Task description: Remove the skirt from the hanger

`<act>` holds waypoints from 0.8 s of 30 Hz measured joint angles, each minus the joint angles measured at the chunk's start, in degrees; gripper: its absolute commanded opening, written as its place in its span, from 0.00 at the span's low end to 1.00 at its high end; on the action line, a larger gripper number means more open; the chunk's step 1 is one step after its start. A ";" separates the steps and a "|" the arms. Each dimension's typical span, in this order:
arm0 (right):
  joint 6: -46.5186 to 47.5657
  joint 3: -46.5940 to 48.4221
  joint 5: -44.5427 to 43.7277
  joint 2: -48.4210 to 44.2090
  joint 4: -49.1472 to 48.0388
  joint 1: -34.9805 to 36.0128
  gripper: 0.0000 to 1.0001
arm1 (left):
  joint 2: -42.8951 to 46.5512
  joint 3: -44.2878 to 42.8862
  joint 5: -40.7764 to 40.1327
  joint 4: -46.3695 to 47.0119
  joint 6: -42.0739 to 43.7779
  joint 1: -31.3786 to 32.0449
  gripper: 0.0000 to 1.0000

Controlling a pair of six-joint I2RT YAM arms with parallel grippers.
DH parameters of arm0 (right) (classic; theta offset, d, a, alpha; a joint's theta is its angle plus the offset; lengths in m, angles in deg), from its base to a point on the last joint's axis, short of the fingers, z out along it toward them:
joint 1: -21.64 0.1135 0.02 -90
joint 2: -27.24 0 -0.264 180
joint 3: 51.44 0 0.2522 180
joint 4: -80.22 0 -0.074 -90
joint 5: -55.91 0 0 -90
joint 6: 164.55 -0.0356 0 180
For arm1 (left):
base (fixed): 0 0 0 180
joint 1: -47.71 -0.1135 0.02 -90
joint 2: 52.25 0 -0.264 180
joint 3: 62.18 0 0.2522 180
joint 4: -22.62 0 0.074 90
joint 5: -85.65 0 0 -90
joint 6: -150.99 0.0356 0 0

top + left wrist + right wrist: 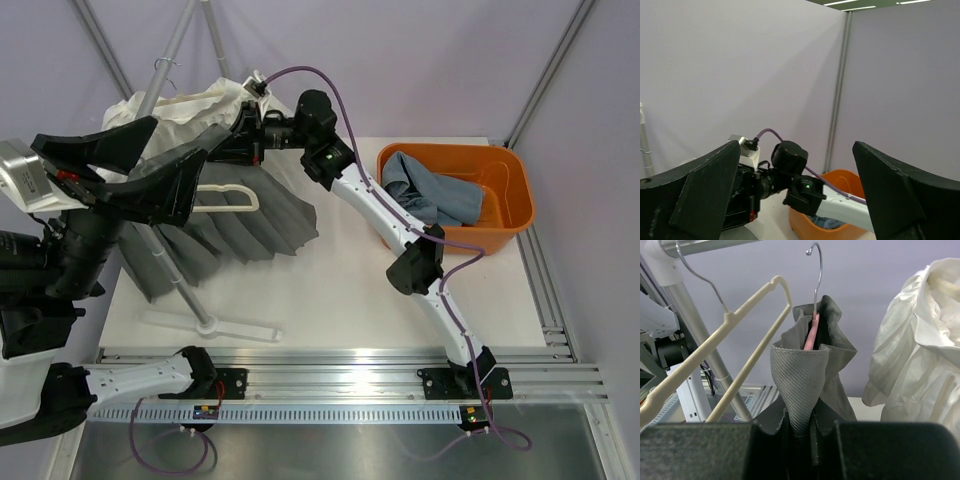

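A grey pleated skirt (250,225) is on a pink hanger (810,333) with a metal hook (816,275), held off the rack. My right gripper (222,148) is shut on the skirt's waistband (801,390), which bunches up between its jaws. My left gripper (135,170) is open and empty, raised at the left near the rack; in its wrist view its fingers (695,200) stand wide apart with the right arm (790,180) and an orange tub in view between them.
An empty cream hanger (725,360) hangs beside the skirt, also seen from above (225,200). A white garment (185,105) hangs behind. The rack's pole (170,270) and base (215,325) stand at the left. An orange tub (500,175) with blue cloth (430,190) sits at the right.
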 measured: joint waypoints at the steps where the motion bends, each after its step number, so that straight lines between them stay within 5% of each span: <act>1: 0.00 -0.66 -0.44 0.00 -0.22 0.00 0.00 | -0.39 -0.35 0.44 -0.26 -0.66 0.02 0.99; 8: 0.92 -22.29 -5.84 -8.59 -2.67 -0.09 0.00 | -2.16 -1.22 5.51 -4.81 -8.28 0.02 0.99; 18: 3.32 -65.68 -15.93 -38.62 -6.51 -1.07 0.00 | -1.84 5.49 20.22 -4.39 -20.59 -0.02 0.98; 21: 4.68 -72.67 -19.06 -48.81 -6.19 -1.18 0.00 | -1.97 8.02 23.04 -2.93 -23.98 -0.02 0.95; 24: 6.19 -77.81 -23.06 -58.31 -4.94 -1.18 0.00 | -2.56 9.14 24.26 -2.51 -26.29 -0.02 0.82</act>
